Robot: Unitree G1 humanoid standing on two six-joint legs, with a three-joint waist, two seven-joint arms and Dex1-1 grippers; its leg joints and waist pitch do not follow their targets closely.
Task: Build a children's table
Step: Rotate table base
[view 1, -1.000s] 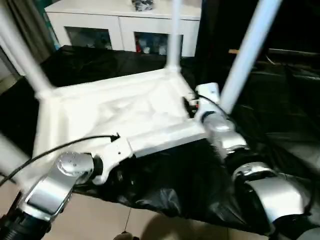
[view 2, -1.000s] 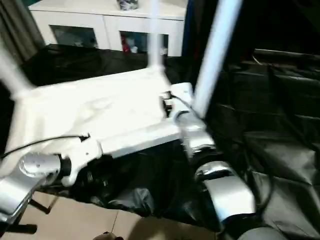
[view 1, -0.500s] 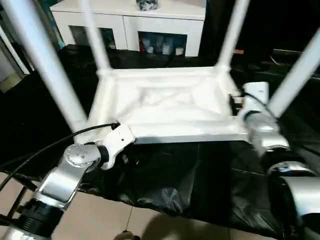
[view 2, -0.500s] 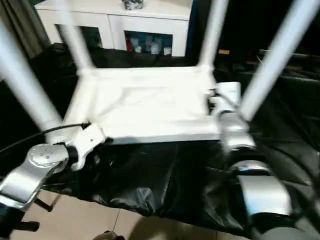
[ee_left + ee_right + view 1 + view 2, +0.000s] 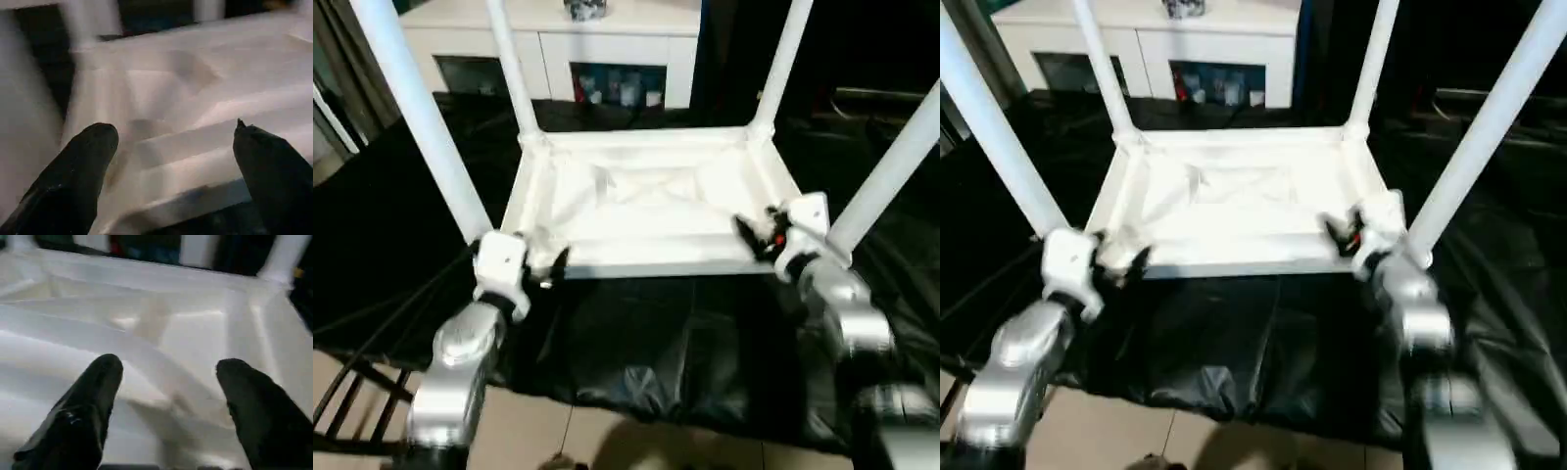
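Observation:
The children's table lies upside down, its white ribbed top (image 5: 646,196) on the black cloth and its four white legs standing up: near left (image 5: 421,117), far left (image 5: 509,69), far right (image 5: 781,64), near right (image 5: 891,166). My left gripper (image 5: 548,266) sits at the near left corner by that leg's socket. In the left wrist view it (image 5: 176,142) is open, with the top's rim beyond the spread fingers. My right gripper (image 5: 756,235) is at the near edge beside the near right leg. The right wrist view shows it (image 5: 168,377) open over the ribbed underside.
The black-draped table (image 5: 656,333) carries the work, and its front edge hangs over the tiled floor (image 5: 607,441). A white cabinet (image 5: 558,20) with glass doors stands behind. Dark bars (image 5: 342,392) of some frame show at the lower left.
The children's table has swung, so it now faces me square on. My left forearm has turned from lying across the front to pointing forward at the near left corner. Both grippers' fingers stand wider apart.

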